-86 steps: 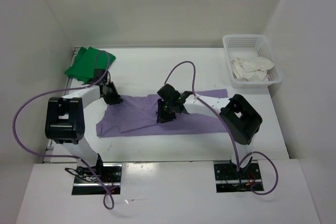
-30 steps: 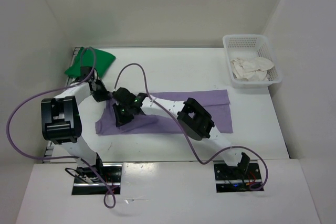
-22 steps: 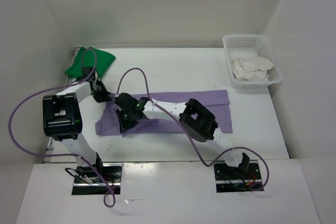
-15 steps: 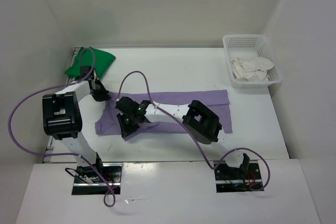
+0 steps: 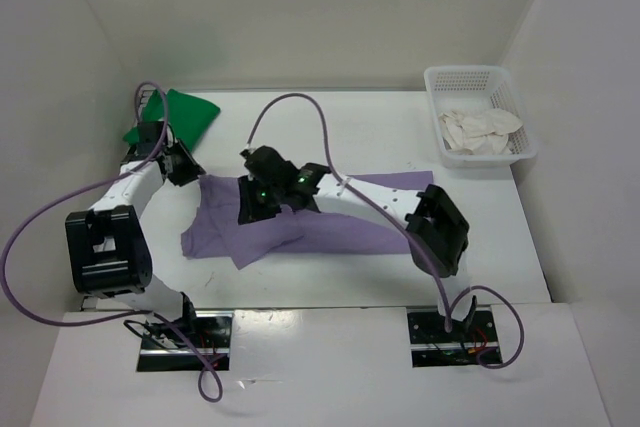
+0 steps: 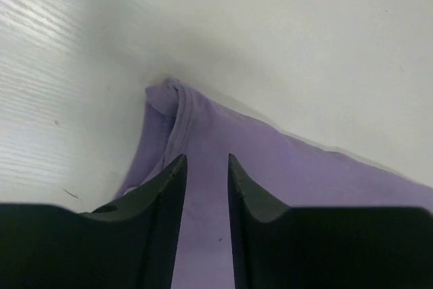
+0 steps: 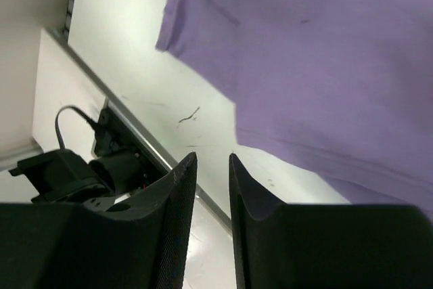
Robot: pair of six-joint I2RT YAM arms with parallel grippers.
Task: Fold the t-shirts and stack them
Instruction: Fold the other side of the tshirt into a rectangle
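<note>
— Basket (image 5: 468, 71), contents?
— Cream-white shirt (image 5: 478, 132), crumpled inside. Basket sits just off the far-right corner of the lavender shirt (image 5: 330, 235), which lies spread on the table (image 5: 330, 127). Green shirt (image 5: 190, 112) lies off its far-left corner.
— Arms?
— Left gripper (image 5: 183, 167) is at the lavender shirt's bunched far-left corner, fingers a little apart, nothing between them. Right arm reaches across the shirt. Right gripper (image 5: 255, 209) hangs over its left part, jaws likewise parted, empty.
— Change from half a second back?
— Left gripper has pulled slightly outward from that corner. Right gripper has moved from the shirt's near-left edge toward its far side, and its elbow has swung right.
</note>
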